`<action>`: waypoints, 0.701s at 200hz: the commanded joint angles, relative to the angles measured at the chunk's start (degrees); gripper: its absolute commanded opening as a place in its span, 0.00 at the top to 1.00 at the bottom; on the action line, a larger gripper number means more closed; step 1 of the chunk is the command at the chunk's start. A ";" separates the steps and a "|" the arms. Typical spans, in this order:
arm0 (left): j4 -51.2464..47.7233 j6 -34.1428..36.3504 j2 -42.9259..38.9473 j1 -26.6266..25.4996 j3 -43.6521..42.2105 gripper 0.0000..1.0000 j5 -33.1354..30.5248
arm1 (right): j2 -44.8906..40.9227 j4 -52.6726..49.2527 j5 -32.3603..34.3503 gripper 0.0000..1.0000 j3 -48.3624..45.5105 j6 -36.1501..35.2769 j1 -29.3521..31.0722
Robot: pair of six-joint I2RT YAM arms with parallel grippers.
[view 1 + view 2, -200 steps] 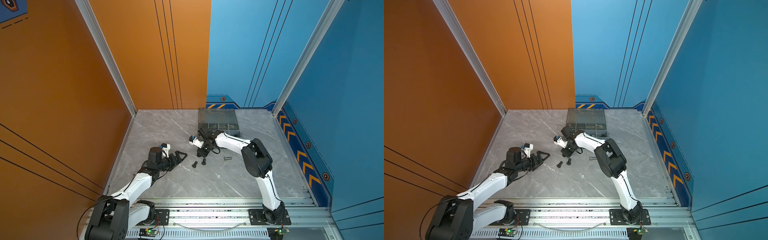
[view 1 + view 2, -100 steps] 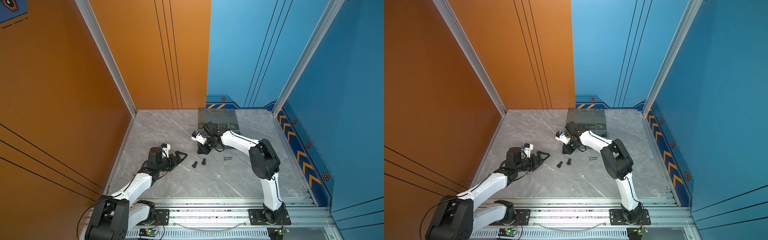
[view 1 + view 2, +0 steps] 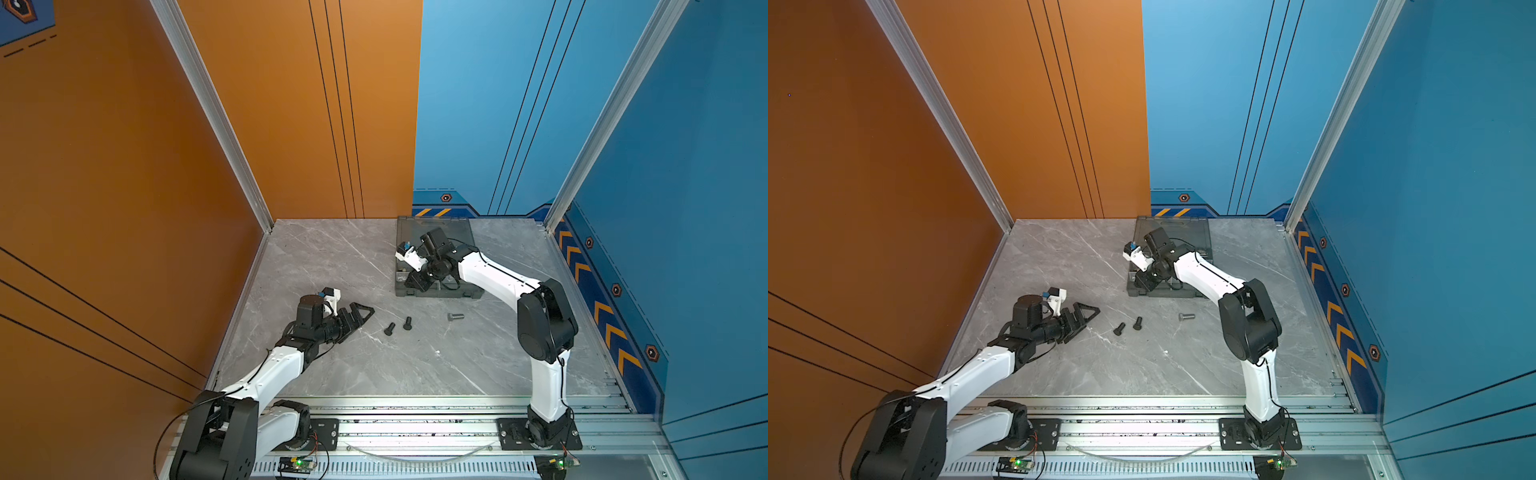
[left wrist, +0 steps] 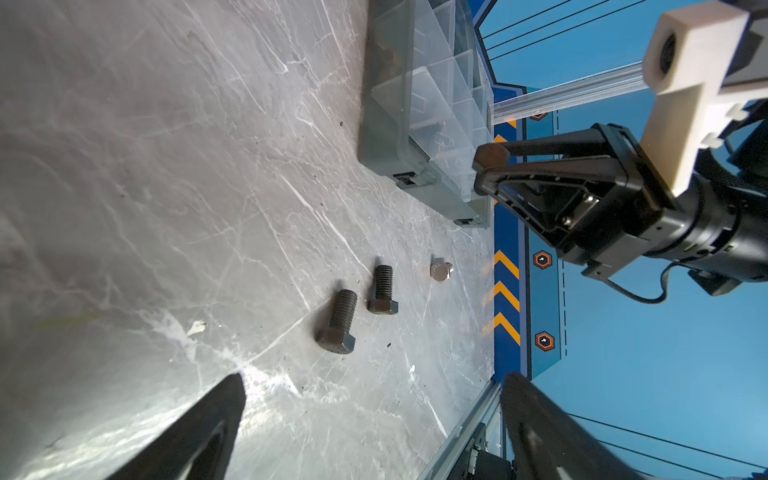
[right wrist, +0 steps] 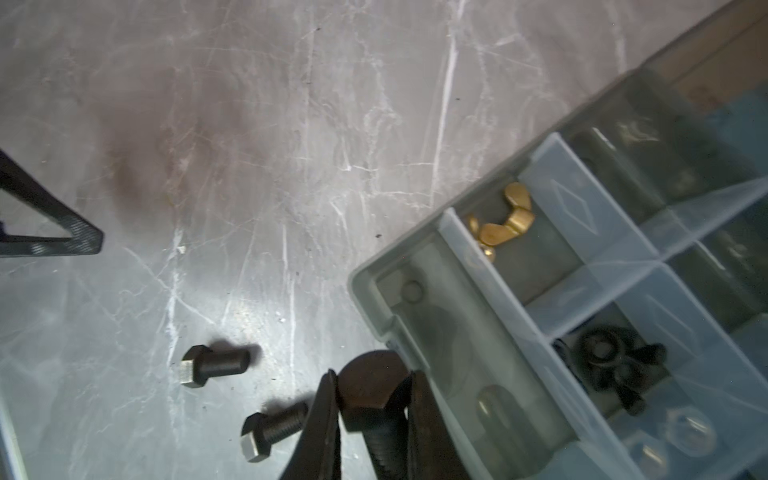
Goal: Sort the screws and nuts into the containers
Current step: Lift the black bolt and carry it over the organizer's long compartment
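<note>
Right now one black bolt (image 5: 374, 415) is pinched in the right end effector (image 5: 373, 374). It hangs at the near left corner of the grey organizer case (image 3: 440, 293). The bolt's fat six-sided head pokes out at the fingertips. Its threaded part runs back between the fingers, so its long side lines up with them. In the right wrist view the head sits right over the corner wall of the case, with the long corner compartment (image 5: 453, 328) just beside it. I think the bolt has to go a little farther in over that compartment before it is let go. If not, it could hit the wall and fall back out. The jaws are almost closed, squeezing the bolt from both sides.

Next door, one compartment holds brass wing nuts (image 5: 503, 224) and another holds black wing nuts (image 5: 611, 361).

Out on the grey marble tabletop (image 3: 332, 257), a front black bolt (image 3: 389, 329) and a back black bolt (image 3: 407, 323) lie on their sides. They are close together and point almost the same way. A silver bolt (image 3: 455, 317) lies apart from them, toward the right arm's side. The left end effector (image 4: 374, 376) is the nearer one to the two black bolts. It points at them, low over the tabletop, with its jaws spread wide and nothing in them.
</note>
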 commanded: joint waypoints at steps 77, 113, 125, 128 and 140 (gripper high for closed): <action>-1.53 1.19 -0.44 0.51 0.09 0.02 0.58 | 7.78 1.42 7.38 1.00 6.95 0.42 -1.05; -1.90 1.19 -0.92 0.44 0.32 0.02 0.52 | 9.25 0.72 7.77 0.94 7.89 0.66 -1.21; -2.01 1.20 -1.01 0.44 0.35 0.02 0.56 | 9.19 0.72 8.32 0.84 7.85 0.83 -1.14; -1.99 1.20 -1.01 0.42 0.34 0.02 0.57 | 9.21 0.72 8.52 0.82 7.85 0.84 -1.16; -2.12 1.24 -1.01 0.42 0.40 0.02 0.49 | 8.71 0.64 9.05 0.74 7.59 0.91 -1.08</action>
